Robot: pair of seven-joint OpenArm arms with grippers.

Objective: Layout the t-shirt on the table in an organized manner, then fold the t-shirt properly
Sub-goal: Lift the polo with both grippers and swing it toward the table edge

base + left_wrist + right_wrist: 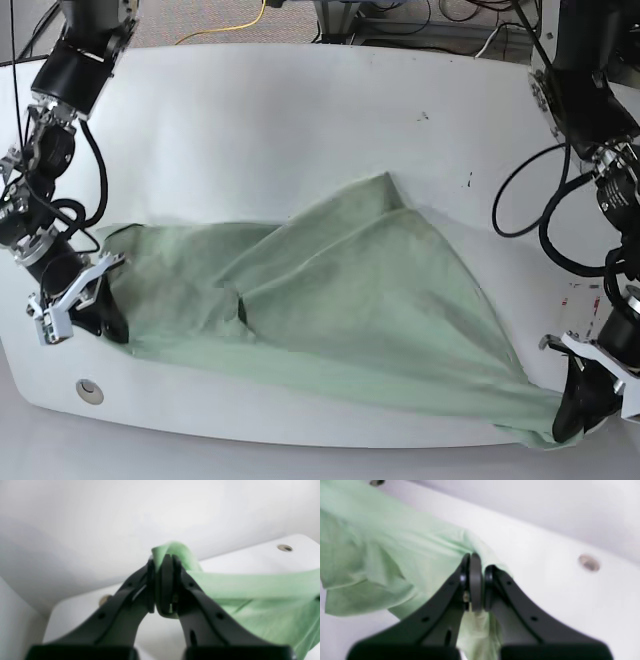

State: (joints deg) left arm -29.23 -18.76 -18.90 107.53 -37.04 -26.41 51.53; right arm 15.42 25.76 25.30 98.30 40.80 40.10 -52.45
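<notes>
Two black jointed arms with looping black cables and silvery-white wrist brackets; left gripper (165, 585) and right gripper (477, 585) have matte black tapering fingers dotted with small round holes

Both hands (167, 585) (477, 585) clamped shut.

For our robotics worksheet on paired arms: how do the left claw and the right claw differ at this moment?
The left claw sits at the table's near corner; the right claw sits further in, beside a cable hole. The left claw pinches a narrow shirt corner; the right claw grips a bunched edge. Both are shut on the t-shirt.
</notes>
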